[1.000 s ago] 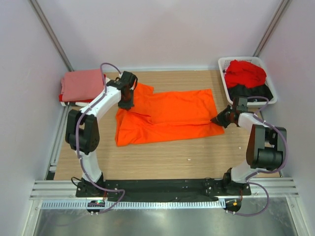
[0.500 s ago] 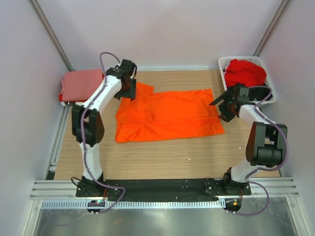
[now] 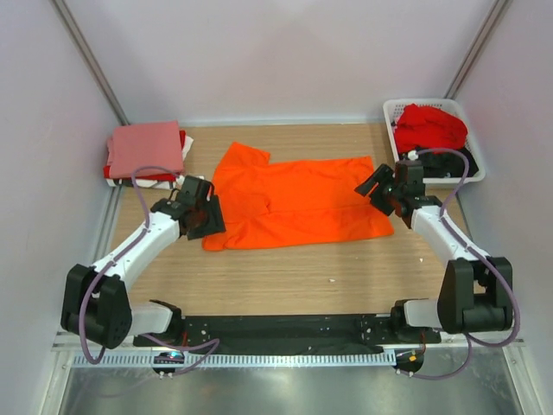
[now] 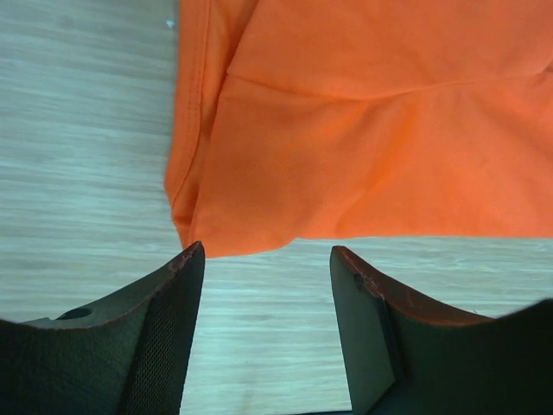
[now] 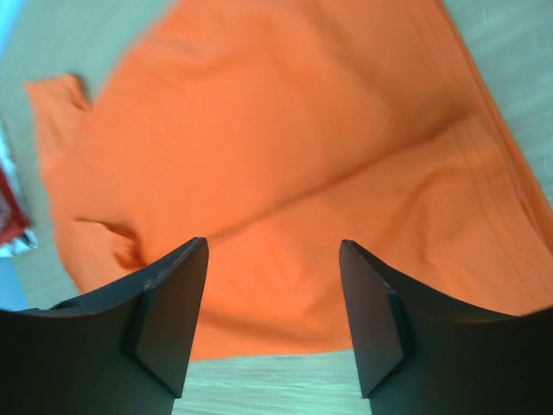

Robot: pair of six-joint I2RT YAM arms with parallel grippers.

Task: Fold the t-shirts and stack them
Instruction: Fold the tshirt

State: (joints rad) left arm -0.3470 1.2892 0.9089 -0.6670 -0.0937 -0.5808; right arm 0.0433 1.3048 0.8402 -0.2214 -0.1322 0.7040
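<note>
The bright orange t-shirt [image 3: 294, 203] lies spread across the middle of the table, one sleeve pointing to the back left. My left gripper [image 3: 207, 216] hovers open at the shirt's near-left corner. In the left wrist view its jaws [image 4: 268, 259] frame bare wood, with the orange t-shirt's [image 4: 363, 130] hem just beyond the tips. My right gripper [image 3: 371, 186] is open above the shirt's right edge. The right wrist view shows orange t-shirt cloth [image 5: 285, 147] beneath that gripper [image 5: 274, 251], and nothing is held. A salmon-pink shirt [image 3: 147, 149] tops a folded stack at the back left.
A white slatted basket [image 3: 474, 173] stands at the back right, holding a red shirt [image 3: 429, 127] on top of a black one [image 3: 449, 162]. Red and white cloth [image 3: 183, 143] peeks out under the pink stack. Grey walls close in on three sides.
Both grippers opened and let go of the orange shirt. The left arm swung from the far sleeve down to the near-left corner. The right rose and moved inward over the right hem.
</note>
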